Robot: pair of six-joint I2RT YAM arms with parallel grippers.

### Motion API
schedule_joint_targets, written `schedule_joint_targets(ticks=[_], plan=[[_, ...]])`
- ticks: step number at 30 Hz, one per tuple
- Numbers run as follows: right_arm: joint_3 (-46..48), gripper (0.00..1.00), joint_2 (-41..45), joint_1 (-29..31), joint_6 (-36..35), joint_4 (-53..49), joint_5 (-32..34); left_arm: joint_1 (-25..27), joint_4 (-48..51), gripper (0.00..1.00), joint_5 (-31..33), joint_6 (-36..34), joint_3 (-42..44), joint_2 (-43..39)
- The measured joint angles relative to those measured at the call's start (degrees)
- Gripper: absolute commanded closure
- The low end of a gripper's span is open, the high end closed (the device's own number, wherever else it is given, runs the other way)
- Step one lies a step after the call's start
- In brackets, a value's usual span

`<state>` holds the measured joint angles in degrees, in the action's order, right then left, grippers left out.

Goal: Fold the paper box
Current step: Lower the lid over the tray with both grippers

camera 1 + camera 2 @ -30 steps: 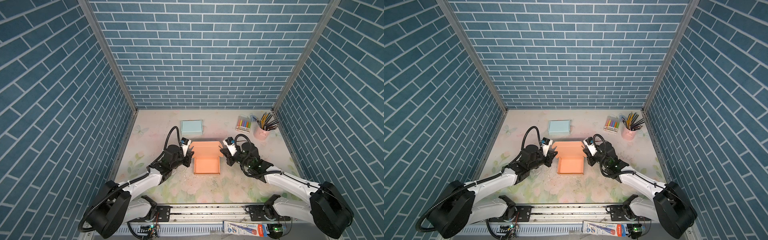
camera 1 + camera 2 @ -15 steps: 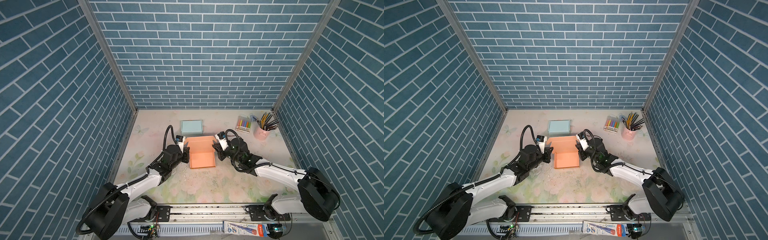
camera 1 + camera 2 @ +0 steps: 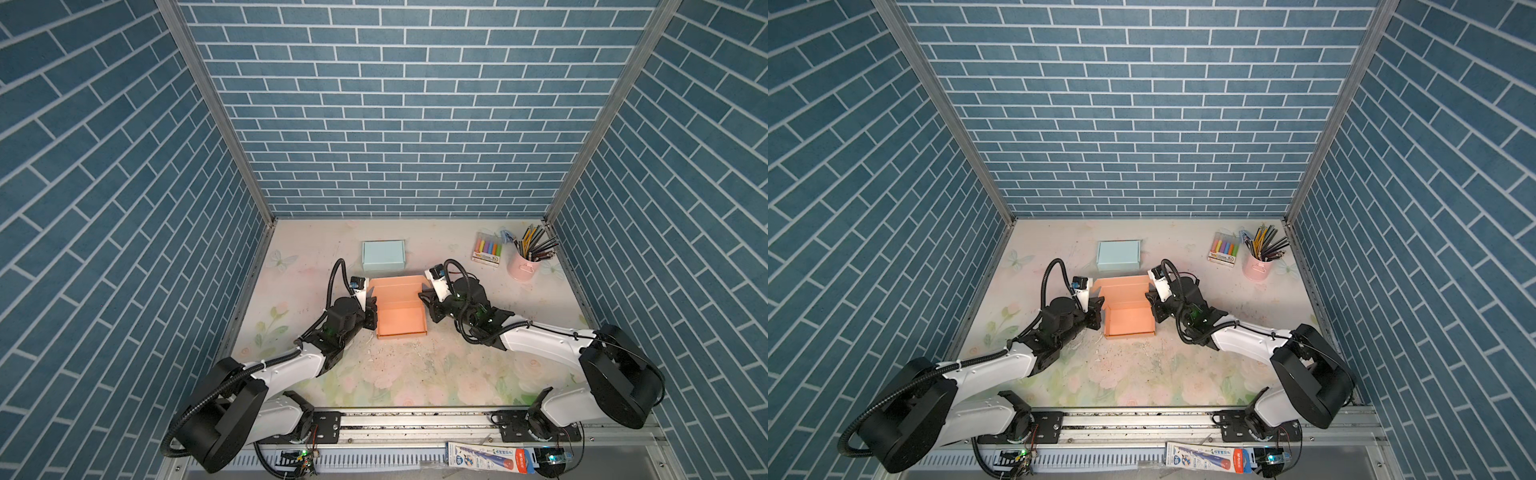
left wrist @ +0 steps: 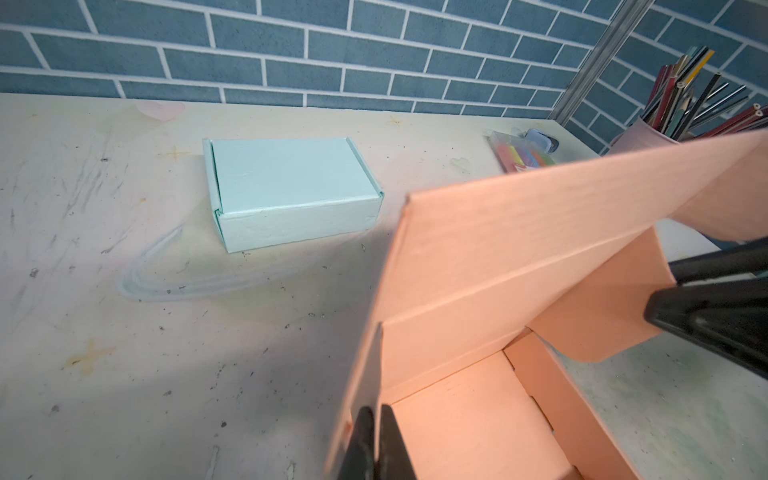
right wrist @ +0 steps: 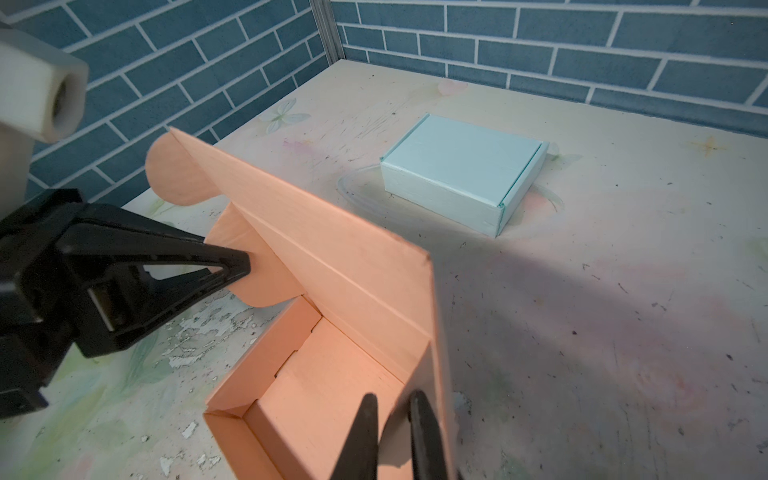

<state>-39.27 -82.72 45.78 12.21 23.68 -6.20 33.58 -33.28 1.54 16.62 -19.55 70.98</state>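
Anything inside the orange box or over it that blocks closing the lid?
Nothing visible does. The orange paper box is bare inside; the closed light blue paper box sits apart behind its raised lid. The left gripper and right gripper flank it at the lid's rounded side flaps.

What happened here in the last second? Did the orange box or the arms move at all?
The orange box slid left and slightly farther back. The right gripper followed it leftward, and its jaws have parted a little; the left gripper stays shut on the lid's left side flap. The blue box and pink pencil cup did not move.
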Motion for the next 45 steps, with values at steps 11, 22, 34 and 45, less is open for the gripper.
schedule_joint_targets(ticks=[11,22,34,45], plan=[[1.55,0.83,0.68,2.67,0.04,-0.22,2.23,2.78,-5.03,0.93,4.74,-0.72,4.07,-1.22],[4.94,0.83,3.91,6.67,1.05,-0.52,4.72,6.84,-8.90,0.93,9.64,-0.83,7.74,-2.16],[10.56,0.83,8.31,9.31,2.08,0.04,5.75,12.20,-11.87,0.93,12.59,-0.50,13.29,-6.27],[13.38,0.84,11.69,10.38,2.99,-0.09,5.99,15.50,-12.87,0.90,13.92,0.83,15.98,-7.19]])
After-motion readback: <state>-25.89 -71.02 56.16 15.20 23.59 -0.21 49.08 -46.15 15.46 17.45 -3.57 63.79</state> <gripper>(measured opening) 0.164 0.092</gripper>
